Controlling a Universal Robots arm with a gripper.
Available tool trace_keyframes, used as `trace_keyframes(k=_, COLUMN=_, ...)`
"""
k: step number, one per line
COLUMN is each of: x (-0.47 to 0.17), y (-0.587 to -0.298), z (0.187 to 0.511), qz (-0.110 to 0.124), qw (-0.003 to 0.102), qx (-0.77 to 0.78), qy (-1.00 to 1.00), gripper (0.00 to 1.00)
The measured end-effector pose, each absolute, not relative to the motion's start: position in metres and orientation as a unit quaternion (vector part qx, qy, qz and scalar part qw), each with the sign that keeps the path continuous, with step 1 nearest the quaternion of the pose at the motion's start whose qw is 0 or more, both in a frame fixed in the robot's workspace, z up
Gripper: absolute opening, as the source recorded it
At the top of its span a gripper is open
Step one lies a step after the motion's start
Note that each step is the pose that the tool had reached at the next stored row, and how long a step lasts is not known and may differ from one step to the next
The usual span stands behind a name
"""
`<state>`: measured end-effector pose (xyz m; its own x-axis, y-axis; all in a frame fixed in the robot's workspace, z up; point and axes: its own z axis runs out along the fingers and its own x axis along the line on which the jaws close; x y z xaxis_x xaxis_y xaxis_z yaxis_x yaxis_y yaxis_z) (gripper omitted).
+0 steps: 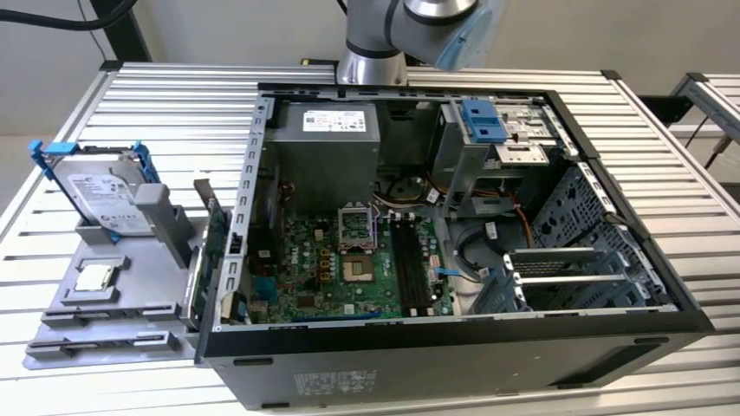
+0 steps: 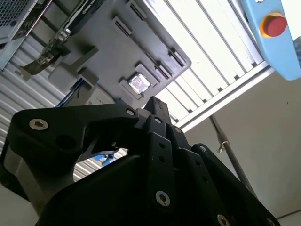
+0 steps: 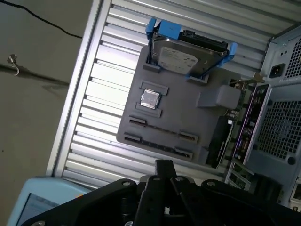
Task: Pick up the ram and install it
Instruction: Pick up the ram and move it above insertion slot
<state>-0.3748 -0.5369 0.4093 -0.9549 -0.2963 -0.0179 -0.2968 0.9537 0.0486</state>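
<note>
**Pincer [image 2: 155,104] shut, holding nothing**

Its two tips are pressed together with nothing between them. The big open computer case [image 1: 463,373] is well away from the pincer. The grey tray [image 1: 127,299] lies beside the case, out past the pincer's tip and well apart from it. The silver hard drive [image 1: 104,195] stands at the tray end farthest from the pincer. The ram [image 3: 220,141] stands on its thin edge in the tray, at the end opposite the hard drive, not near the pincer. A small square chip [image 3: 149,99] lies flat on the tray.
</note>
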Motion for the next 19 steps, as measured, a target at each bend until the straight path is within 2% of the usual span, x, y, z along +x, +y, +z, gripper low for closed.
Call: trace_keyframes(k=19, x=-0.3748, y=-0.5369, z=0.4093, qz=0.026, qw=0.001, qx=-0.318, qy=0.948, gripper=0.0)
